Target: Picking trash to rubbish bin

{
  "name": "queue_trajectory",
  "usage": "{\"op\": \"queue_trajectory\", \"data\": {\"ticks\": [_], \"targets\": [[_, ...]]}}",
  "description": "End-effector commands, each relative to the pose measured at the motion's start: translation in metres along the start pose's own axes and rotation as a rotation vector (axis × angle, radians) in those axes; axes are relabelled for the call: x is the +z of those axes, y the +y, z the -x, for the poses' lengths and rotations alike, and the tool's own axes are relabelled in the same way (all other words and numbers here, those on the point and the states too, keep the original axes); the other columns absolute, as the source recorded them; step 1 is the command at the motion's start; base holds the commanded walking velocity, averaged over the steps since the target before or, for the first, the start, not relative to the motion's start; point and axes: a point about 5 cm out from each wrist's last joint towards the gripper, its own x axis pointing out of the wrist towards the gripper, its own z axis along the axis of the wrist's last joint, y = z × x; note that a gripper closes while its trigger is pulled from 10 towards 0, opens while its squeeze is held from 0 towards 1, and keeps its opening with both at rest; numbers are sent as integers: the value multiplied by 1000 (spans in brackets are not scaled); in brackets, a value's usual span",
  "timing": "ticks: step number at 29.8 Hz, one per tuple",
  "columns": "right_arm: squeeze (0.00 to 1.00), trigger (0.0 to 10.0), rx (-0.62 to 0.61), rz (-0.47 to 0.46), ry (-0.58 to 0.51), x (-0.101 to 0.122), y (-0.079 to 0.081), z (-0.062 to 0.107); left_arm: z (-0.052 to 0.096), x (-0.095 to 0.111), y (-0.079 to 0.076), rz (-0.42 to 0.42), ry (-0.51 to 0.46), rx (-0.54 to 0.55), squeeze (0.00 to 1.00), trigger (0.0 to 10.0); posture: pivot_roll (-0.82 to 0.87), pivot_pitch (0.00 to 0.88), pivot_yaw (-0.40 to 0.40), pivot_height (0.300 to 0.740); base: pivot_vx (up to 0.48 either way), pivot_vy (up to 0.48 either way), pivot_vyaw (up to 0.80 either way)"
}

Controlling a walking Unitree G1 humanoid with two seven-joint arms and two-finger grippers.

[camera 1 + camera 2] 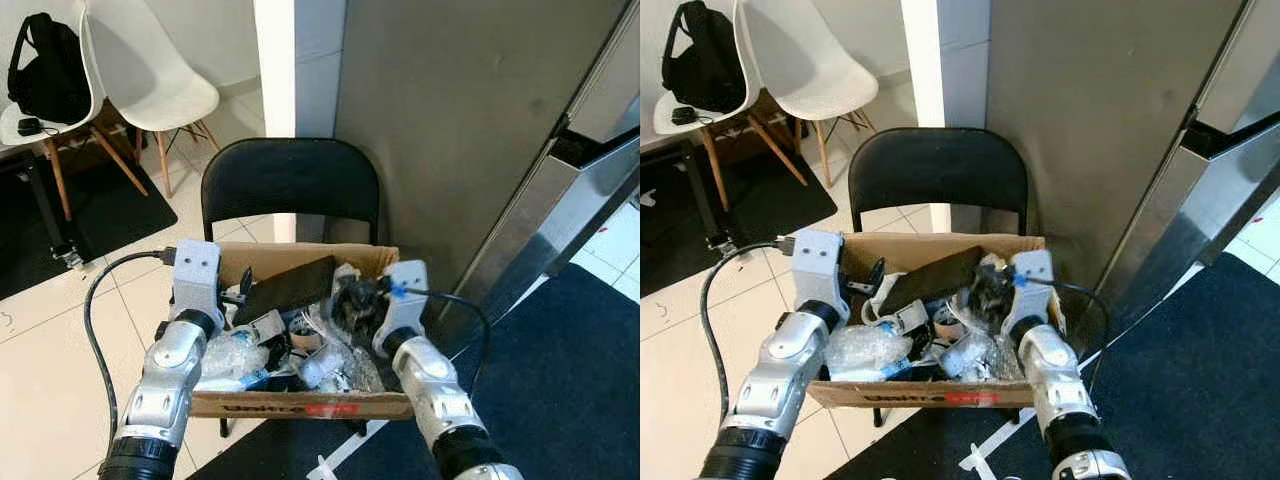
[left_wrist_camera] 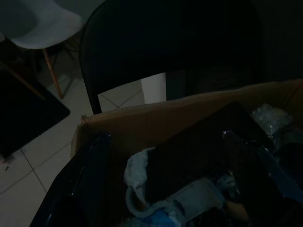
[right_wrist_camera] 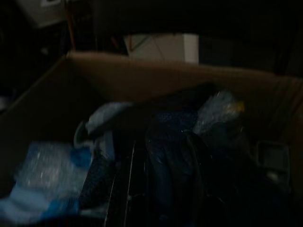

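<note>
A cardboard box (image 1: 300,405) stands on the seat of a black folding chair (image 1: 290,180). It holds several pieces of trash: a flat black sheet (image 1: 290,285), clear bubble wrap and plastic bags (image 1: 235,355), and a grey-white scrap (image 2: 199,201). My left gripper (image 1: 240,293) hovers over the box's left side, open, its fingers (image 2: 90,179) spread wide with nothing between them. Over the box's right side sits my right gripper (image 1: 352,300), close against a dark crumpled piece (image 1: 345,290). The right wrist view is too dark to show how it stands.
A tall grey metal cabinet (image 1: 450,120) rises right behind the chair. A white pillar (image 1: 275,70) stands beside it. Two white chairs (image 1: 150,70), one with a black backpack (image 1: 45,65), are at the far left. A dark mat (image 1: 570,370) covers the floor on the right.
</note>
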Motion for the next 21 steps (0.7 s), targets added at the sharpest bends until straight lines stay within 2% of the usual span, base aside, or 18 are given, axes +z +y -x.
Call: {"op": "queue_trajectory", "data": {"ticks": [1, 8, 12, 15, 17, 21], "targets": [[0, 10000, 8, 27, 32, -6, -2, 0, 3, -9, 2, -45, 27, -15, 0, 10000, 69, 116, 32, 740, 0, 0, 0], [0, 10000, 15, 87, 120, -20, -1, -1, 2, -16, 4, -59, 55, -37, 0, 10000, 69, 120, 31, 740, 0, 0, 0], [0, 10000, 16, 82, 146, -26, 4, -2, 7, -27, 1, -85, 87, -121, 0, 10000, 68, 128, 26, 740, 0, 0, 0], [0, 10000, 46, 80, 153, -27, 10, -6, 9, -30, -1, -35, 86, -172, 0, 10000, 65, 136, 19, 740, 0, 0, 0], [0, 10000, 55, 86, 155, -27, 13, -7, 9, -30, -2, -31, 83, -190, 0, 10000, 63, 142, 16, 740, 0, 0, 0], [0, 10000, 89, 113, 179, -29, 19, -10, 15, -28, -14, 11, 69, -315, 0, 10000, 70, 159, 0, 740, 0, 0, 0]]}}
